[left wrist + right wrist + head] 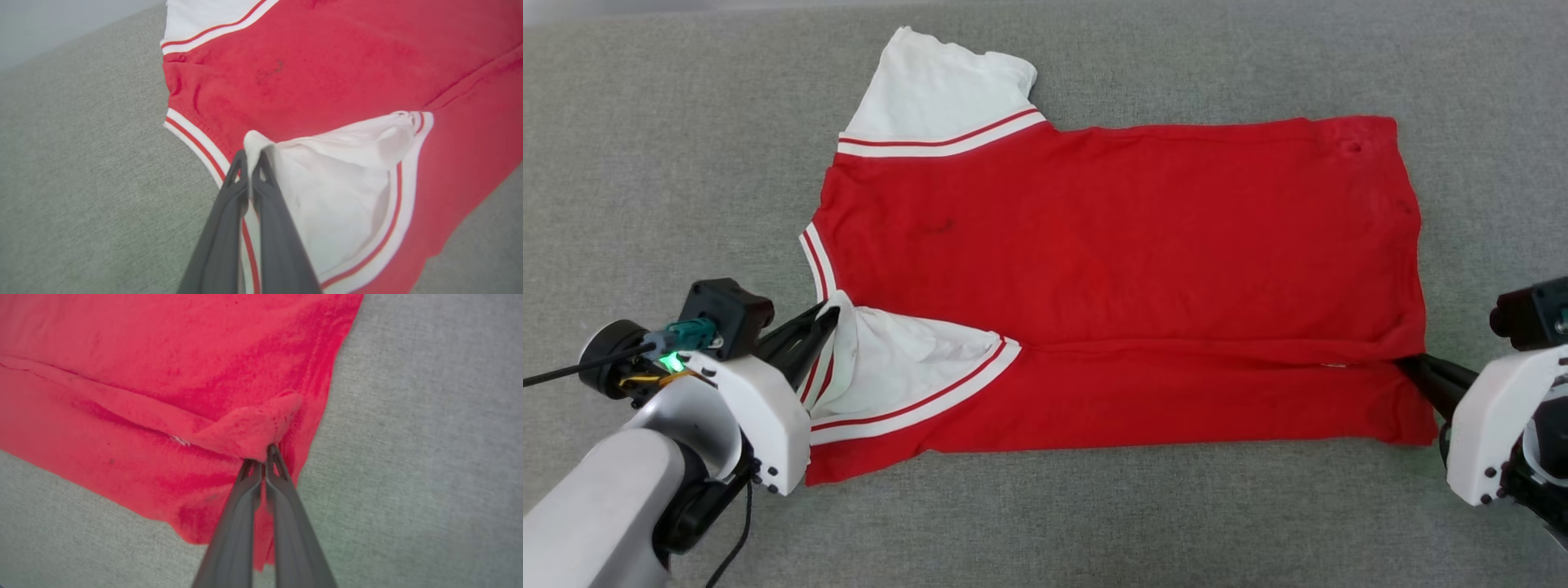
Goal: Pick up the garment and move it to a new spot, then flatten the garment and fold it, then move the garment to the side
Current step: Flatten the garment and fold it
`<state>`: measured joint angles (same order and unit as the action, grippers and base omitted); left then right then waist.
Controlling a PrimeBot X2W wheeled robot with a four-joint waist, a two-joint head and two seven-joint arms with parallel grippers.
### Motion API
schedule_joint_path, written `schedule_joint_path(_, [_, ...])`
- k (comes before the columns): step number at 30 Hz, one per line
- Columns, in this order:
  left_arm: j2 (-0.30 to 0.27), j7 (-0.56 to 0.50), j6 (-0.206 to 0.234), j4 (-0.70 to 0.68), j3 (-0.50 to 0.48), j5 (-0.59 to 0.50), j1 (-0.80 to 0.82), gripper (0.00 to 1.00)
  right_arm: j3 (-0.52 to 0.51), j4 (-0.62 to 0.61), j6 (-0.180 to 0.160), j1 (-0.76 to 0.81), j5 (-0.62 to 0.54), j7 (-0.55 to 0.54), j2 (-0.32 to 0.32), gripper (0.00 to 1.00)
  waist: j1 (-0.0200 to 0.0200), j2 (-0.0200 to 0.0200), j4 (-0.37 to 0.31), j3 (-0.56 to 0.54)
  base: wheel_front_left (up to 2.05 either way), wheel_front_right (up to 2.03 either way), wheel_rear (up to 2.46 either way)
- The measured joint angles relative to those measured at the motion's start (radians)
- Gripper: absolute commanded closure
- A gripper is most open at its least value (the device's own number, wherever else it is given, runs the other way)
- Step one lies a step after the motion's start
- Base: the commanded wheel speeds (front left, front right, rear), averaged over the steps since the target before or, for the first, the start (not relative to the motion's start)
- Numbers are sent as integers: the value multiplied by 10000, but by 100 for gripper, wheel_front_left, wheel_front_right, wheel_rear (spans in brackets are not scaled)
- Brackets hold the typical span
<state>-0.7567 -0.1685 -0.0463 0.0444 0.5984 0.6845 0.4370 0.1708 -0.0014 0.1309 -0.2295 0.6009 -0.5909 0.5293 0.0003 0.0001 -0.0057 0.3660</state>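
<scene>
The garment [1111,245], a red jersey shirt with white sleeves, lies face down across the grey surface, collar to the left, hem to the right. Its near long edge is folded over onto the body. My left gripper [829,314] is shut on the white near sleeve, and the left wrist view shows its tip [254,153] pinching a corner of that sleeve [339,179]. My right gripper [1409,363] is shut on the folded red hem corner at the right; in the right wrist view that corner [253,433] bunches just above the gripper [263,457].
Grey fabric surface [686,163] spreads on all sides of the shirt. The far white sleeve [943,90] lies spread toward the back. A black cable [572,371] runs off my left wrist.
</scene>
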Motion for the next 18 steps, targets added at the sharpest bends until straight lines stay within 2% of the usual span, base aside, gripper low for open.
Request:
schedule_joint_path(4, [393,330,-88,947,263,-368,291,100,270,447,2,-425,-309,-138,-46,100,0,0,-30,-1,0,0,0])
schedule_joint_path(5, [514,395,-119,1116,332,-382,326,42,280,560,2,-480,-382,-155,-44,70,0,0,-23,-32,0,0,0])
schedule_joint_path(6, [623,435,-127,1281,364,-387,361,0,276,646,2,-520,-481,-107,-50,0,-1,0,-10,-73,0,0,0])
schedule_joint_path(10, [986,591,-8,1862,374,-301,409,0,324,807,0,-648,-677,98,-176,0,-1,0,58,-382,0,0,0])
schedule_joint_path(14, [1076,926,483,1891,27,-82,309,0,456,773,0,-569,-836,-10,-75,0,-1,0,101,-776,0,0,0])
schedule_joint_path(18, [1087,606,834,1471,-58,339,-347,0,222,533,2,-244,-961,-261,-128,0,-2,0,157,-1263,0,0,0])
